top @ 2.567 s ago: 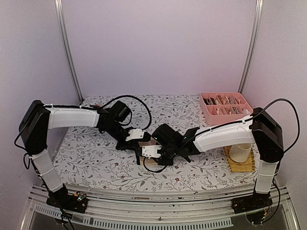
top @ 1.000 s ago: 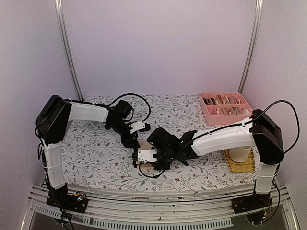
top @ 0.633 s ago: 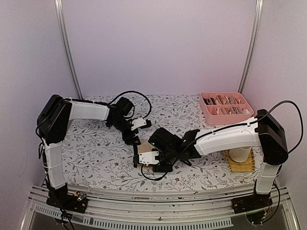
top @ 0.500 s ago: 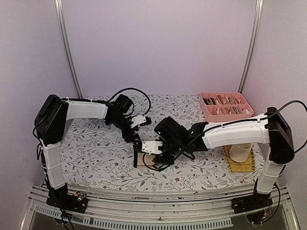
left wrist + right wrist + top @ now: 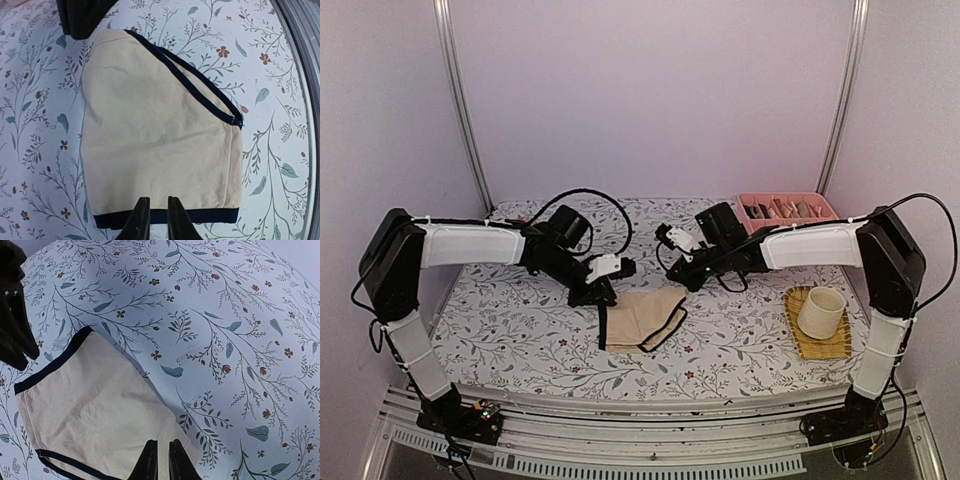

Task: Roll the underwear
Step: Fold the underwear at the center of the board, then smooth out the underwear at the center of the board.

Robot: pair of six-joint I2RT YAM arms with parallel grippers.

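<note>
**Underwear (image 5: 640, 318) flat on the table (image 5: 520, 330), both end effectors closed up**

So what we've got is the beige pair with the black edging (image 5: 197, 85), lying folded over and flat, not rolled at all.

The left end effector (image 5: 158, 200) sits right at one end of it. In the left wrist view the two fingers (image 5: 141, 217) are pressed nearly together with only a sliver of gap. Their tips are over the black band along the near edge, and the rest of the underwear stretches straight out ahead of them. We honestly can't tell if any fabric is pinched between them, since the band looks flat and undisturbed.

The right end effector (image 5: 162, 442) has its fingers drawn together too, with nothing between them. From the top camera it hangs clear of the underwear, which lies off to the near side of it. In its own wrist view the cloth spreads below and to the left of the fingertips.

Other stuff we can see: a cream cup (image 5: 820, 312) on a yellow mat (image 5: 808, 345), well off to the right of the right end effector. A pink divided tray (image 5: 752, 203) sits out beyond that one, toward the far right.
</note>
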